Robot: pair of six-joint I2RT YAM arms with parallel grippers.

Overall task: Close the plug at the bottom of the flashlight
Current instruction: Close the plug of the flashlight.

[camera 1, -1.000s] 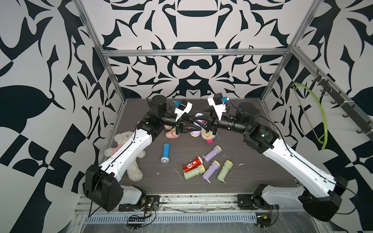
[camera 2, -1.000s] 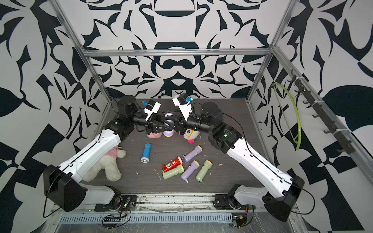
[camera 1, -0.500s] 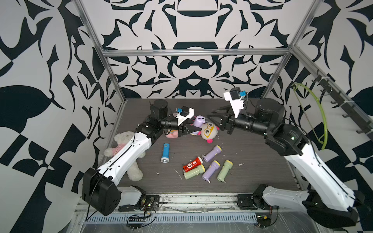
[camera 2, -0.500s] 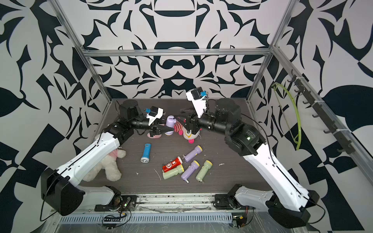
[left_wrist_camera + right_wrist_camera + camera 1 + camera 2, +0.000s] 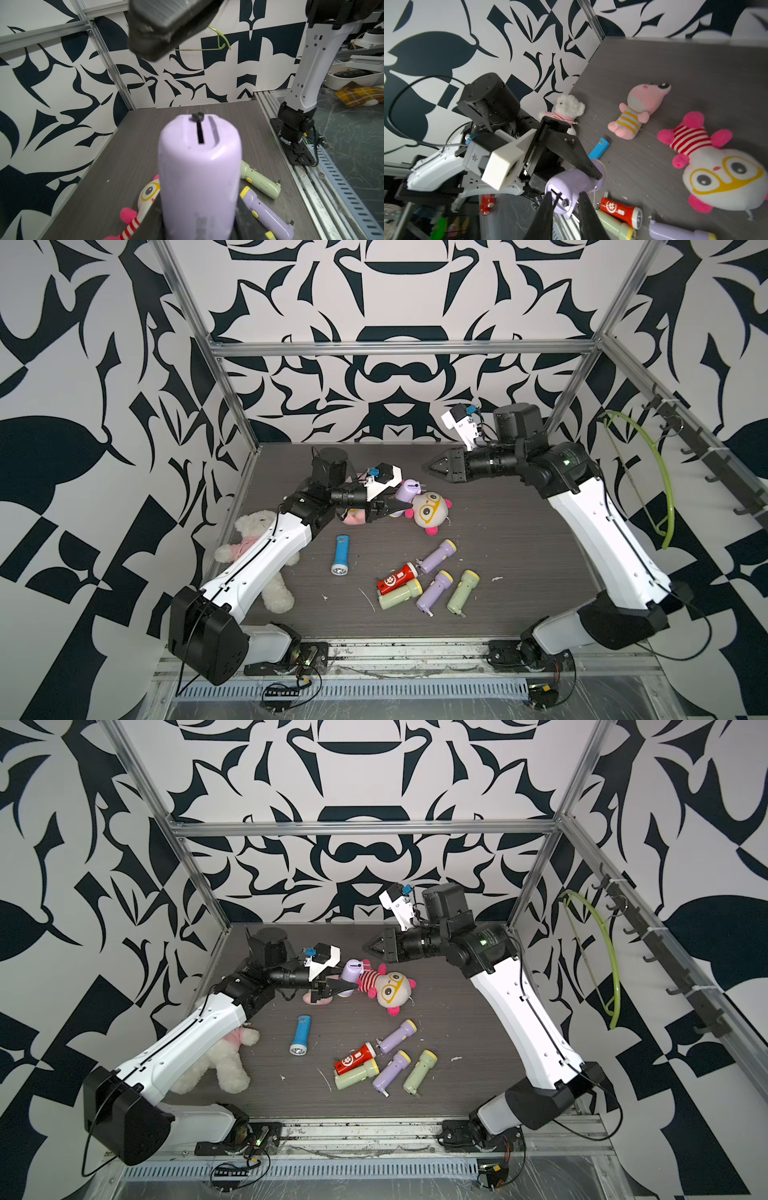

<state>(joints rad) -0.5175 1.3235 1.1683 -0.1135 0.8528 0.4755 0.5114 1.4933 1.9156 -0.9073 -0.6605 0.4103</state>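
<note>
My left gripper (image 5: pixel 400 507) is shut on a lilac flashlight (image 5: pixel 410 488), held above the dark table with its bottom end pointing up towards the right arm. In the left wrist view the flashlight (image 5: pixel 199 176) fills the middle, and its bottom end shows a slot and a black strap (image 5: pixel 200 133). My right gripper (image 5: pixel 430 467) hangs a short way off, up and to the right, with open, empty jaws. In the right wrist view its fingers (image 5: pixel 548 207) frame the flashlight's bottom end (image 5: pixel 566 193) without touching it. I cannot tell how the plug sits.
A doll with yellow glasses (image 5: pixel 430 510), a pink plush (image 5: pixel 355 516) and a white bear (image 5: pixel 257 531) lie under and beside the left arm. A blue flashlight (image 5: pixel 341 553) and several more flashlights (image 5: pixel 434 593) lie nearer the front. A green hanger (image 5: pixel 660 489) hangs on the right wall.
My right gripper has drawn back from the flashlight's bottom end, up and to the right. The left gripper keeps its hold and has moved a little down and to the side.
</note>
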